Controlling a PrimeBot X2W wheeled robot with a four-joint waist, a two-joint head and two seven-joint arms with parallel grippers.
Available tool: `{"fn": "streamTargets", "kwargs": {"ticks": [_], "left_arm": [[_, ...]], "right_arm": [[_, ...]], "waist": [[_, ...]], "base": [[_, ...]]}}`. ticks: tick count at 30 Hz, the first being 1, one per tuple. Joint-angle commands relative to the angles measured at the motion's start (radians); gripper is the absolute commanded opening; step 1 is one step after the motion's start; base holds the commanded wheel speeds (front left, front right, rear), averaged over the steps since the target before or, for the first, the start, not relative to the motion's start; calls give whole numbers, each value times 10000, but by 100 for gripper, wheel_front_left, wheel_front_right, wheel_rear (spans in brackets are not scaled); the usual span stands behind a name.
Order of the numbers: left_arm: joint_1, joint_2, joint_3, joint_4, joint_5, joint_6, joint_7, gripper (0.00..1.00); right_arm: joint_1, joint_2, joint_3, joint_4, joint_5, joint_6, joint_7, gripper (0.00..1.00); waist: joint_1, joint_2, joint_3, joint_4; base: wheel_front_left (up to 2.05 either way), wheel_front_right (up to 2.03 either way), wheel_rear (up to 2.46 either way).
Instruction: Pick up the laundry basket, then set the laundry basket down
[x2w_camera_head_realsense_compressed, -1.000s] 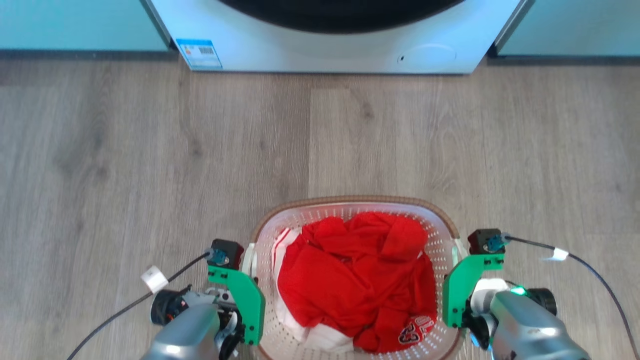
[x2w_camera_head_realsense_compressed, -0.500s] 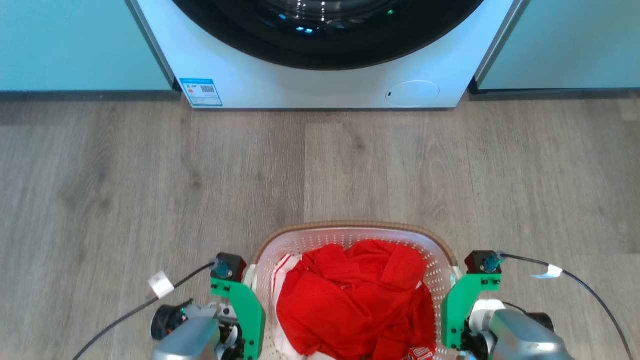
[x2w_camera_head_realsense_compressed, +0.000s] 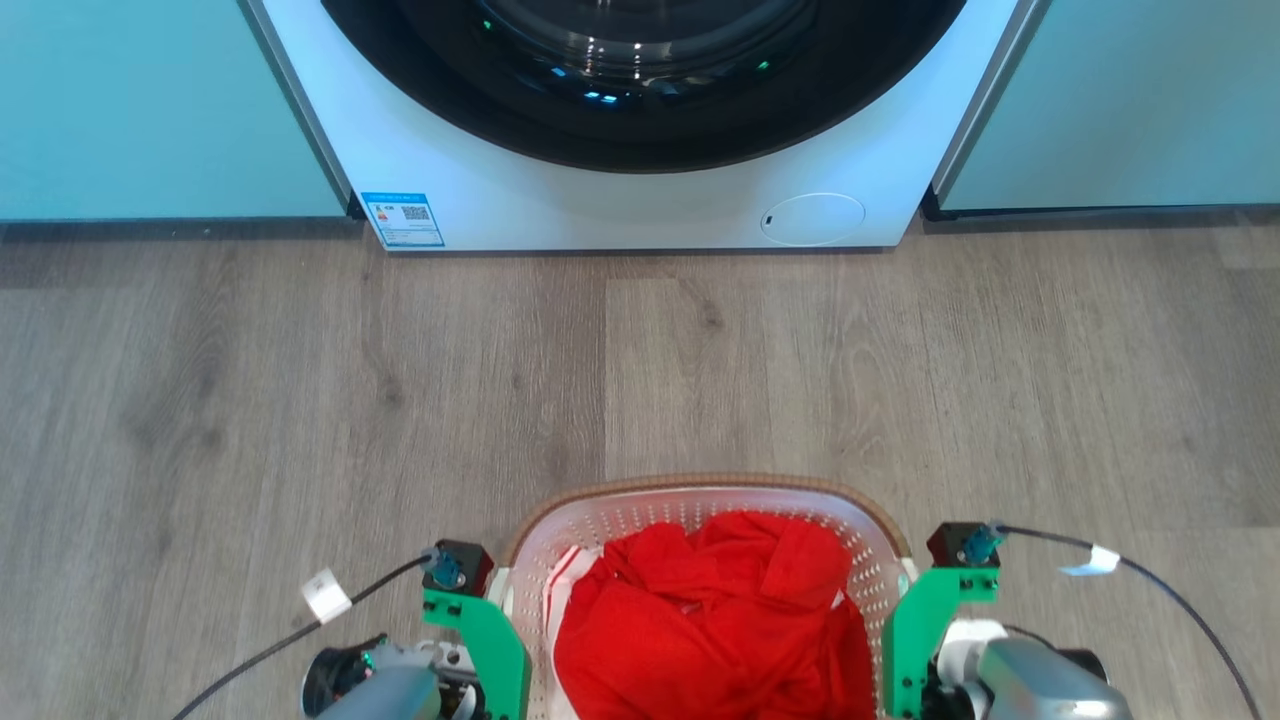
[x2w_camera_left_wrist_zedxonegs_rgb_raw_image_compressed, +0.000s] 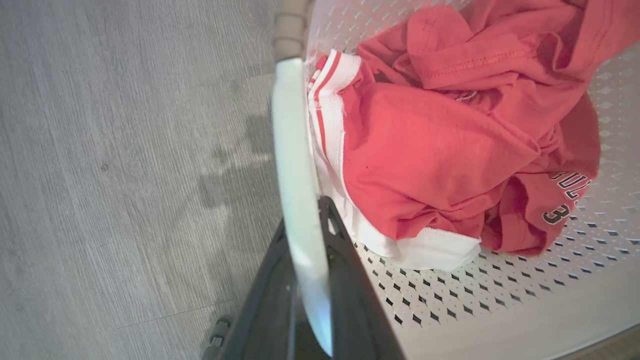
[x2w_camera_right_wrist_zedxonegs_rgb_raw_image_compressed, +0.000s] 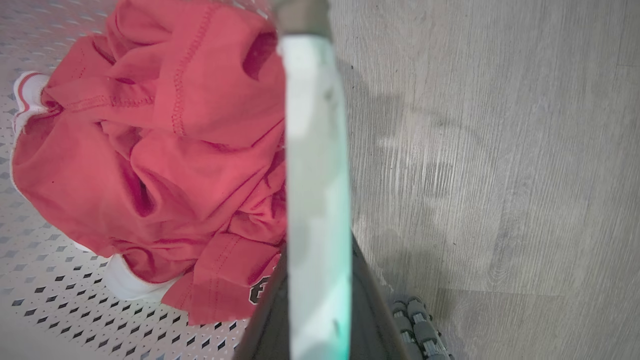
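White basket handle (x2w_camera_left_wrist_zedxonegs_rgb_raw_image_compressed: 295, 150) in left pincer (x2w_camera_left_wrist_zedxonegs_rgb_raw_image_compressed: 306, 225)

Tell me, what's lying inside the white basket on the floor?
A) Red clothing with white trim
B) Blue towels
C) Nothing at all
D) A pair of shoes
A: crumpled red clothing with white trim lies in the basket, and the left wrist view shows a printed number on the fabric.

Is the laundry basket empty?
No, a crumpled red jersey with white trim lies inside the laundry basket.
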Motion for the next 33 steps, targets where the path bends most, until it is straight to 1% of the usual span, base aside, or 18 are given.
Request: {"fn": "streamTargets", "kwargs": {"ticks": [1, 33], "left_arm": [[-204, 238, 73, -20, -84, 32, -49, 0], [-384, 238, -466, 2, -761, 135, -228, 0]], "right_arm": [[104, 51, 183, -93, 104, 56, -15, 0], [-270, 51, 1350, 84, 1242, 56, -295, 0]], "waist": [[0, 1, -9, -4], [0, 1, 80, -18]], "base": [[0, 0, 0], [0, 0, 0]]}}
